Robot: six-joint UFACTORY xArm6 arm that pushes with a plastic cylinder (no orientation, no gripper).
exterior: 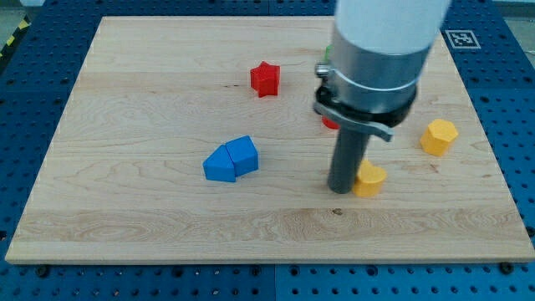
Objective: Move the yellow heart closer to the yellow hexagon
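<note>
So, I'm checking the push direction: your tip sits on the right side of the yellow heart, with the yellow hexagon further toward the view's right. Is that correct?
Not quite. In the camera view my tip sits on the left side of the yellow heart, right up against it, not the right. The yellow hexagon is indeed further toward the view's right, and a little higher.

On the board (pixel 125 100), my tip (pixel 341 189) stood touching the heart block (pixel 370 179) on its left side. The hexagon block (pixel 439 136) lay to the upper right, apart. The star block (pixel 265 79) sat toward the top; two joined blocks (pixel 231 160) lay at the left.
</note>
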